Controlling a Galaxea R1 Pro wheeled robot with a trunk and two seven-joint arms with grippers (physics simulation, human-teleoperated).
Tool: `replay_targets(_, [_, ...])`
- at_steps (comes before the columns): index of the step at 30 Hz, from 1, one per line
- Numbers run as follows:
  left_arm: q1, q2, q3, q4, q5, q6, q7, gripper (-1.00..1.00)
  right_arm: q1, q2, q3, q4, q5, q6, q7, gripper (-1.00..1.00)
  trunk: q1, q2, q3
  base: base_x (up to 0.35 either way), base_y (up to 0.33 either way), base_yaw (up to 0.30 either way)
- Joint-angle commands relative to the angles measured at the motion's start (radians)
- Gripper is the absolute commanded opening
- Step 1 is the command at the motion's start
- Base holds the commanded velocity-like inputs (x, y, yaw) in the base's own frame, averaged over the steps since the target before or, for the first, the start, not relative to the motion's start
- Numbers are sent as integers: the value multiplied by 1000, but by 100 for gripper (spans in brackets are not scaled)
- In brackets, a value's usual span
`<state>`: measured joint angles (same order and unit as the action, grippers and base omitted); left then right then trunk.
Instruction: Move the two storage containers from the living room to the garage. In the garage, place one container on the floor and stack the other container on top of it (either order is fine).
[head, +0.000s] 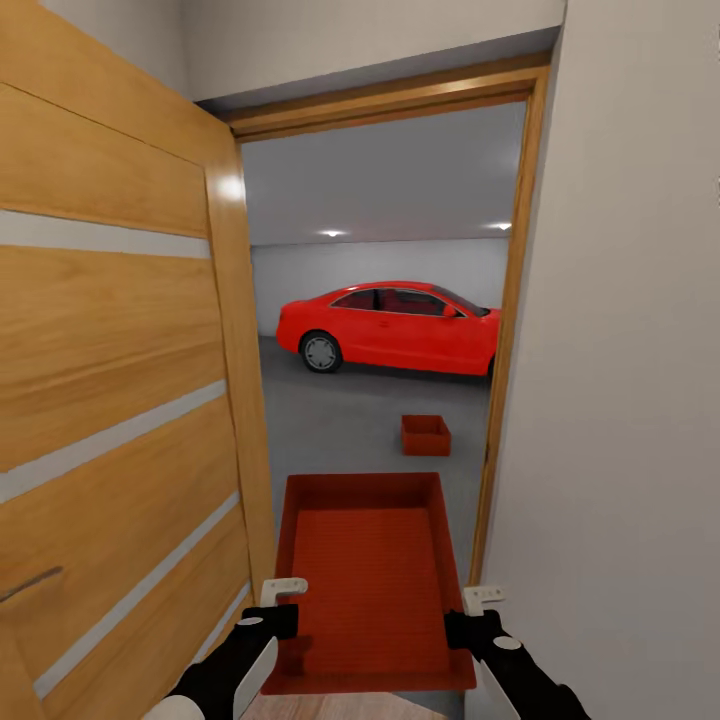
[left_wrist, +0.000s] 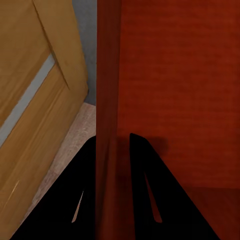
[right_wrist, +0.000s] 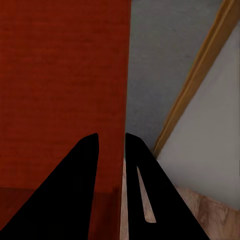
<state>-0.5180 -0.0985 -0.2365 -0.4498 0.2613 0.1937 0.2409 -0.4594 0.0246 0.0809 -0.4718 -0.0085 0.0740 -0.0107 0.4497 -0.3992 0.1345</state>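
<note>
I hold one orange-red storage container (head: 365, 580) level in front of me in the doorway to the garage (head: 390, 200). My left gripper (head: 272, 620) is shut on its left wall (left_wrist: 107, 75), one finger on each side. In the same way, my right gripper (head: 466, 628) is shut on the right wall (right_wrist: 117, 75). The other storage container (head: 425, 435) sits on the garage's grey concrete floor (head: 330, 420), just past the held one and slightly right. The living room is out of view.
The open wooden plank door (head: 110, 400) stands close on my left and nearly touches the held container's left side. A wooden door frame (head: 505, 350) and a white wall (head: 620, 400) are close on the right. A red car (head: 395, 325) is parked across the back.
</note>
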Motion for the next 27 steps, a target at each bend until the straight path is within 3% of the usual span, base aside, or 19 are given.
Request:
replay_targets(1, [1, -59, -90, -1, 22, 3, 9, -100, -1, 46, -9, -16, -56, 6, -2, -100, 0, -1, -1, 0, 4, -114])
replay_targets(27, [1, -59, -91, -1, 22, 3, 9, -100, -1, 46, -9, -16, -56, 6, -2, -100, 0, -1, -1, 0, 0, -242])
